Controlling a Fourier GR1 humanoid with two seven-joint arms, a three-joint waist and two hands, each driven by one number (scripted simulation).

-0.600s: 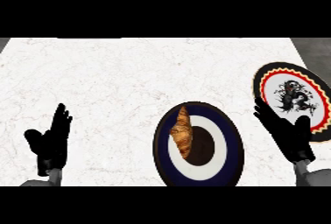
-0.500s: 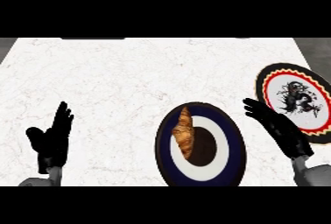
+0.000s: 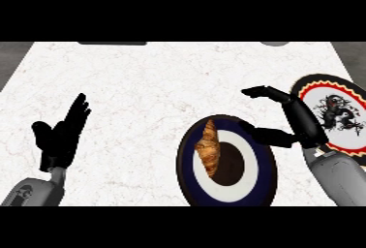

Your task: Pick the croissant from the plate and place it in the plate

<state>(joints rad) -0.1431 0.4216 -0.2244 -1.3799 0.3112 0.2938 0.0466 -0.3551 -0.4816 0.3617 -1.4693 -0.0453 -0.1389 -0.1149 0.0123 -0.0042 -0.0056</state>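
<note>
Right hand (image 3: 300, 118) open, croissant (image 3: 208, 147) on the blue plate (image 3: 265, 180)
The croissant lies on the blue plate's left side, away from the right hand, which hovers between the two plates with fingers bent and apart, gripping nothing; reaching across, it may nudge the pastry off onto the table (image 3: 143, 87). The patterned plate (image 3: 352, 141) at right shows nothing on it; the left hand (image 3: 61, 135) rests open at left

White marble counter (image 3: 157, 87) with faint grey veins, wide across the view, dark flat strip (image 3: 112, 43) at its far edge toward the left, pale grey rounded shape (image 3: 274, 43) cut off farther right, grey floor (image 3: 13, 58) past both sides
</note>
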